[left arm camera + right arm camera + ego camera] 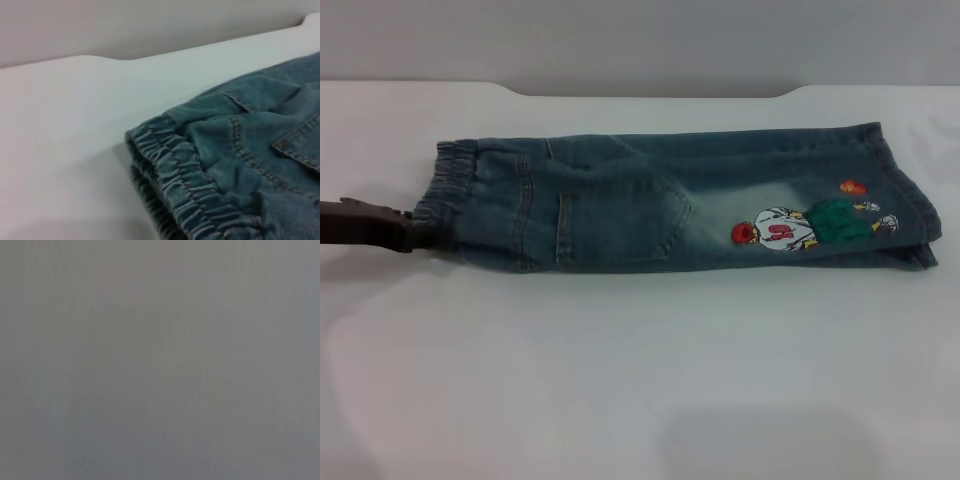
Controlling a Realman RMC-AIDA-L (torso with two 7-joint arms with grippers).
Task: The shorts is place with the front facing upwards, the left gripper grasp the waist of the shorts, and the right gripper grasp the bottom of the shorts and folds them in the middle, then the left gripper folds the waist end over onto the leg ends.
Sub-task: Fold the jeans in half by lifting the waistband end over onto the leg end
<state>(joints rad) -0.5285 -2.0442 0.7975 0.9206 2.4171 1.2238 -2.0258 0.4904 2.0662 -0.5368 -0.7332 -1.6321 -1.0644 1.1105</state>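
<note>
The shorts point(650, 200) lie flat across the white table, folded lengthwise, with the patch pocket point(620, 222) and the cartoon embroidery point(800, 225) facing up. The gathered waist point(460, 180) is at the left end and the leg ends point(910, 225) are at the right end. My left gripper point(425, 237) reaches in low from the left edge and its tip meets the near corner of the waist. In the left wrist view the ruffled waist point(185, 190) lies close by, resting on the table. My right gripper is out of view, and its wrist view is plain grey.
The white table point(620, 380) stretches wide in front of the shorts. Its back edge point(650, 95) has a shallow notch just behind the shorts, with a grey wall beyond.
</note>
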